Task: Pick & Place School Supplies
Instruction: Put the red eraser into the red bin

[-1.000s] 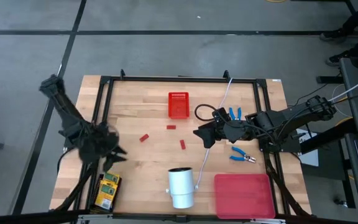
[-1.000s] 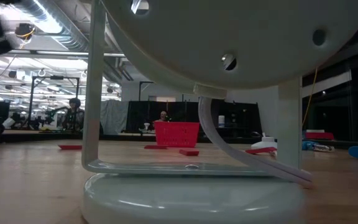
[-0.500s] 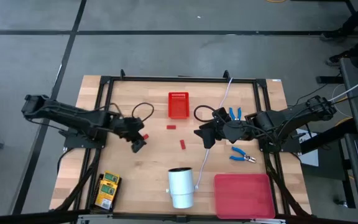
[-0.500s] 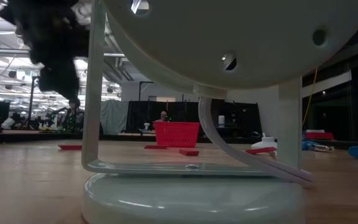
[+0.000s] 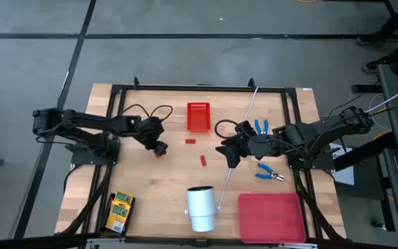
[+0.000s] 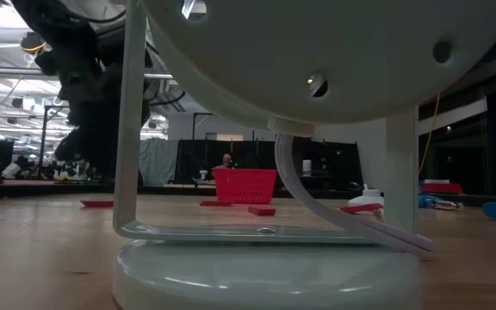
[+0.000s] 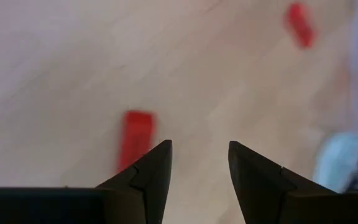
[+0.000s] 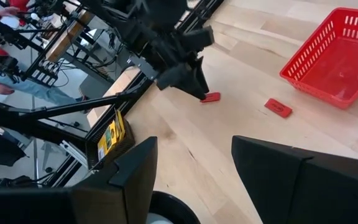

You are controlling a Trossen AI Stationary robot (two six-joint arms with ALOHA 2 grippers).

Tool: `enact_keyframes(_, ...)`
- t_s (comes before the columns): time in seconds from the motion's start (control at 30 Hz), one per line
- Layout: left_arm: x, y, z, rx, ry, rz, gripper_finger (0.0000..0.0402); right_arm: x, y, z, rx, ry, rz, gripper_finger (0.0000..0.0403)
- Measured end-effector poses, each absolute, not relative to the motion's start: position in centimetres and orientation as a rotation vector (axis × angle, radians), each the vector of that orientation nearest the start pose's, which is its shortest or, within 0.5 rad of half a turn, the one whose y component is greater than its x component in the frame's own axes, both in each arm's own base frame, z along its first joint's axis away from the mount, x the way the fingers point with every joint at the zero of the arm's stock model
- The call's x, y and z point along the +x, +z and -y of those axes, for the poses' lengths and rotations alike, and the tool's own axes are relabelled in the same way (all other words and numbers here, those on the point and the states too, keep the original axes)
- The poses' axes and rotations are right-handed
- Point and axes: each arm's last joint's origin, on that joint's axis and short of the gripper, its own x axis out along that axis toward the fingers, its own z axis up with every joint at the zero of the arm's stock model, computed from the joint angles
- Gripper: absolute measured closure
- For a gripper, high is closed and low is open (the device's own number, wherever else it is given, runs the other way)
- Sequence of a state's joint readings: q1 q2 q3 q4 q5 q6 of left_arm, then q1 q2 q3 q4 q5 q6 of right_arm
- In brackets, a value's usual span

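1. Progress, from the high view: nothing looks sorted yet. The red basket [image 5: 198, 116] shows nothing inside and the red tray [image 5: 271, 217] is bare. The left gripper [image 5: 159, 148] hangs right over one red block [image 5: 159, 153], whose edge peeks out beneath its fingers. The right gripper [image 5: 228, 153] waits mid-bench, its fingers spread and holding nothing. Count here: three red blocks (one under the left fingers, a second [image 5: 191, 141] beyond them toward the basket, a third [image 5: 203, 160] between the two grippers), two blue-handled tools [image 5: 260, 126] and [image 5: 269, 173] behind the right fingers, and yellow-and-green boxes [image 5: 119, 210] stacked at the bench edge (how many, I cannot tell).

2. Low view: a white stand fills most of the frame. Past it the basket [image 6: 245, 185] sits on the bench with red blocks [image 6: 262, 210] lying loose in front; the left arm hangs dark above one of them [image 6: 97, 204].

3. Left wrist view: the fingers [image 7: 157, 168] are parted and grip nothing. One block [image 7: 135, 138] lies just ahead of one fingertip, to its side and not between the pair.

4. Right wrist view: its own fingers [image 8: 132, 171] stand wide apart and hold nothing. Well ahead, the left gripper [image 8: 191, 81] reaches down at a block [image 8: 211, 97]; another block [image 8: 278, 107] lies near the basket [image 8: 334, 59]. The boxes [image 8: 110, 137] sit far off at the bench edge. All picking is, by my judgement, still to do.
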State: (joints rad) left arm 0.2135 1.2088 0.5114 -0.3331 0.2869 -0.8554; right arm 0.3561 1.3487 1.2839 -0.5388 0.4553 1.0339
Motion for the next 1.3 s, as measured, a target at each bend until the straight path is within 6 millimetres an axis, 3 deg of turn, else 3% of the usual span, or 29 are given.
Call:
enact_keyframes(0.53,20.3,13.5,-3.4,-0.932,0.377,-1.12,0.0246,27.5,35.3,-8.6,0.778,-0.373,-0.423,0.0191)
enact_keyframes(1.3,20.0,13.0,-3.8,-0.813,0.498,-1.133,0.0252,27.6,35.5,-8.5,0.796,-0.41,-0.38,0.0191)
